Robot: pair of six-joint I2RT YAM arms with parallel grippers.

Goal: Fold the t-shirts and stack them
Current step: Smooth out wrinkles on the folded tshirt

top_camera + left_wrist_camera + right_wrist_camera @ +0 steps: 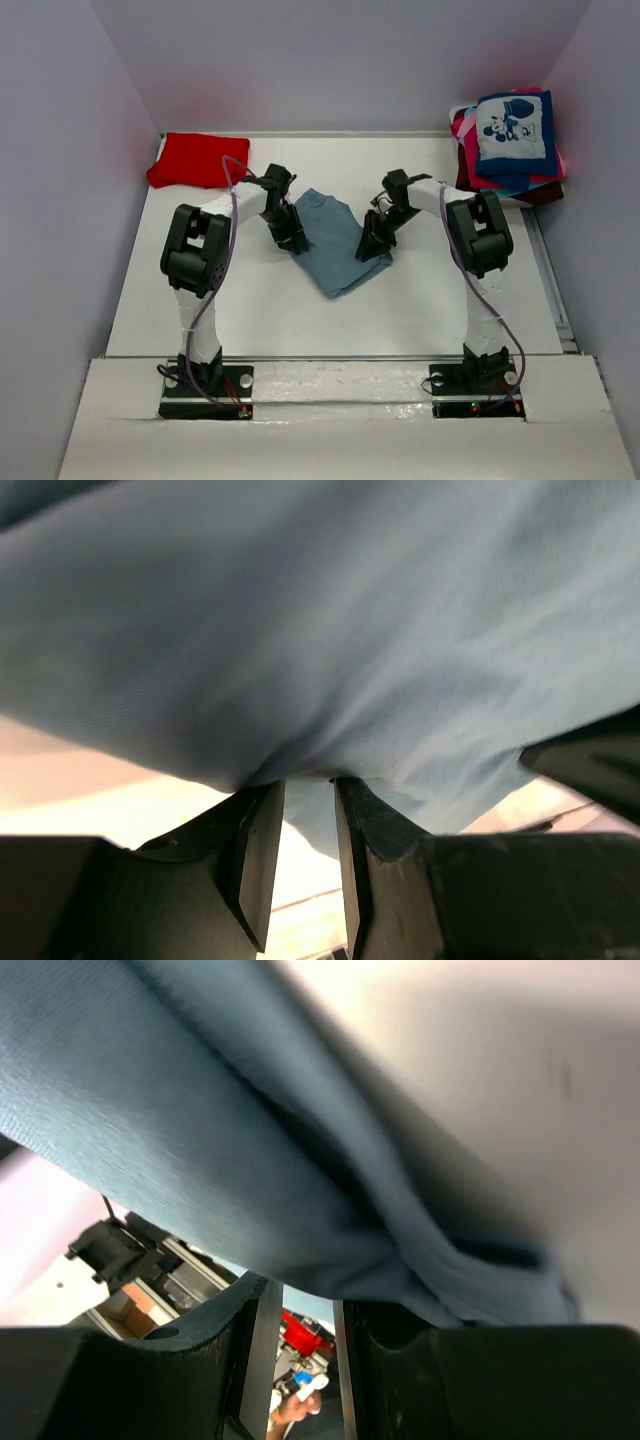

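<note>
A dusty grey-blue t-shirt (332, 243) lies partly folded mid-table, with its near corner pointing toward the arms. My left gripper (293, 240) is shut on its left edge. In the left wrist view the cloth (330, 630) bunches into the fingertips of that gripper (308, 785). My right gripper (375, 245) is shut on the shirt's right edge, and in the right wrist view folds of the cloth (250, 1160) are pinched at the tips of that gripper (305, 1295). A folded red t-shirt (198, 159) rests at the back left. At the back right sits a stack of t-shirts (512, 150) topped by a navy one with a mouse print (514, 130).
The white table (260, 310) is walled on the left, back and right. A metal rail (548, 280) runs along its right edge. Both arm bases stand on the near ledge (340, 400).
</note>
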